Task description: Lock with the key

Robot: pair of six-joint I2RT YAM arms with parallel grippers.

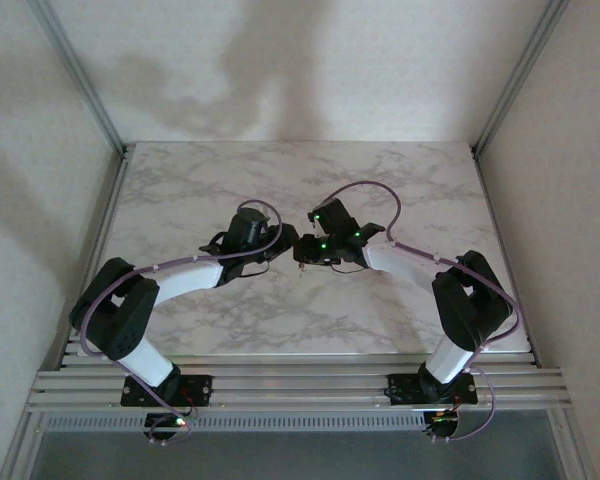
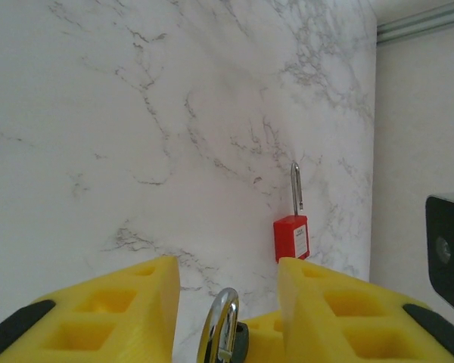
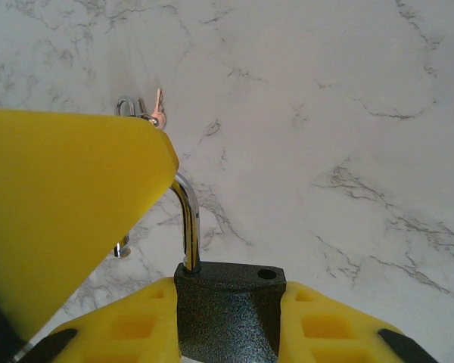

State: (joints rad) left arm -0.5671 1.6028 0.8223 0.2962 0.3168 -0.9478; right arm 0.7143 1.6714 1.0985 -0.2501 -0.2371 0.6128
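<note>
Nearest, the right gripper (image 3: 227, 291) is clamped on the body of a dark grey padlock (image 3: 227, 321). Its steel shackle (image 3: 188, 219) stands sprung, the free end out of its hole. The left gripper (image 2: 227, 276) faces it mid-table, jaws apart on either side of that shackle and seemingly not pinching it. Farther along the marble table (image 3: 348, 113), beyond the shackle and slightly left in the right wrist view, a small key (image 3: 158, 106) lies on a ring, pointing roughly away, well apart from both grippers. A red padlock (image 2: 291, 237) lies ahead of the left gripper. The left gripper holds nothing yet, but is closing in on the shackle, probably to push it shut.
</note>
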